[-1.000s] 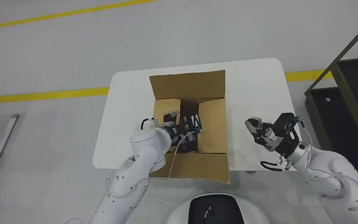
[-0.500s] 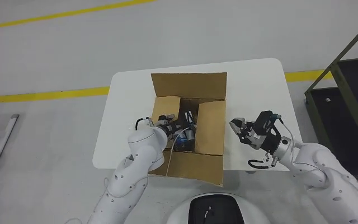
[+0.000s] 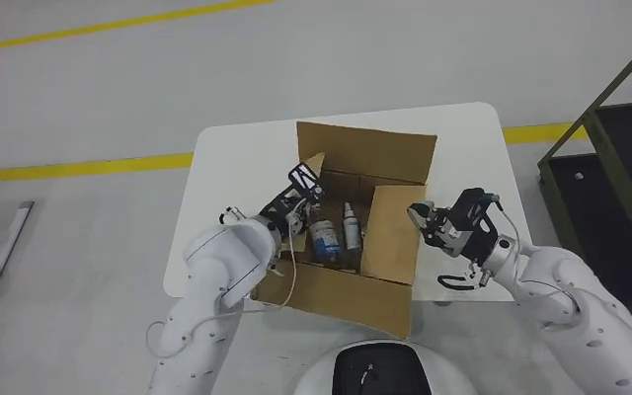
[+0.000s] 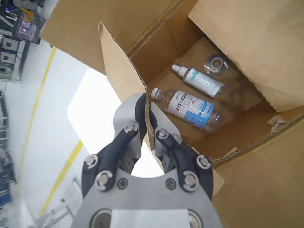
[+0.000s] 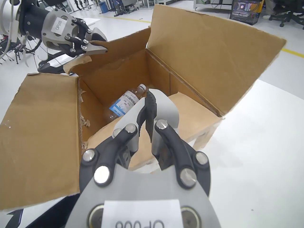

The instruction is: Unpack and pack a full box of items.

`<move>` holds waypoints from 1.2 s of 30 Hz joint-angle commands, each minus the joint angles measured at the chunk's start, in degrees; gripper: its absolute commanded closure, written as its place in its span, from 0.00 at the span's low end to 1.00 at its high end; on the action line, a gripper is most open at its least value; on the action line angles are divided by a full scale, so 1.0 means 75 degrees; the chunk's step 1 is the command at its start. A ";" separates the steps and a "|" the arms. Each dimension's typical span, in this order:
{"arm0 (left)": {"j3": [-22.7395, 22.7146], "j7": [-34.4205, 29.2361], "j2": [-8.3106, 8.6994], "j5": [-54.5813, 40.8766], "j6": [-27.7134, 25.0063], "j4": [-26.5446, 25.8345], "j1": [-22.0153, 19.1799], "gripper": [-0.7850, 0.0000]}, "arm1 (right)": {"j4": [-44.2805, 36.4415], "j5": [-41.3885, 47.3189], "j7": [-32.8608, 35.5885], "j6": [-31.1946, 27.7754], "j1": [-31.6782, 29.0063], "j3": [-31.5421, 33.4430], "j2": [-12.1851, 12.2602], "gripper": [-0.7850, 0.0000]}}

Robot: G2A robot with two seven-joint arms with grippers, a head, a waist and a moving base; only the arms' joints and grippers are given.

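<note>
A white bench (image 3: 227, 178) on a grey floor (image 3: 99, 79) carries the open cardboard box (image 3: 365, 153). The left pincer (image 4: 146, 103) is clamped on the box's left flap (image 4: 123, 72). Inside the box lie a clear bottle (image 4: 190, 110), a small white spray bottle (image 4: 201, 80) and a metal ring (image 4: 216, 64). The right pincer (image 5: 148, 105), drawn narrow and holding nothing, hovers at the right flap (image 3: 390, 232).

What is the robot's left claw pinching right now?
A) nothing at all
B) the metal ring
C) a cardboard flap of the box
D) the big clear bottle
C: the left gripper is shut on the edge of the box's side flap, while the big clear bottle lies loose on the box floor.
</note>
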 commanded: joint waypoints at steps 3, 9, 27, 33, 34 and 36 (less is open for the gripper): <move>-0.0408 -0.0112 -0.0004 -0.0986 0.0770 -0.0159 0.0123 1.00 | -0.0027 0.0063 0.0088 0.0008 0.0001 0.0065 0.0009 1.00; -0.0620 -0.0089 0.0057 -0.1067 0.0712 -0.0088 0.0217 0.00 | 0.0016 0.0028 0.0484 -0.0090 0.0077 -0.0148 0.0007 1.00; -0.0748 -0.0160 0.0431 0.2136 -0.1760 0.0187 -0.0219 0.00 | 0.0043 -0.0004 0.0887 -0.0079 0.0123 -0.0413 0.0006 1.00; -0.0841 0.0094 0.0563 0.3066 -0.2014 0.0671 -0.0177 0.00 | 0.0075 -0.0026 0.0910 -0.0080 0.0173 -0.0468 0.0005 1.00; -0.0877 0.0114 0.0571 0.3095 -0.1993 0.0724 -0.0149 0.00 | 0.0081 -0.0032 0.0918 -0.0091 0.0178 -0.0473 0.0006 1.00; -0.0907 0.0148 0.0588 0.3183 -0.1991 0.0813 -0.0065 0.00 | 0.0105 -0.0042 0.0918 -0.0083 0.0184 -0.0474 0.0007 1.00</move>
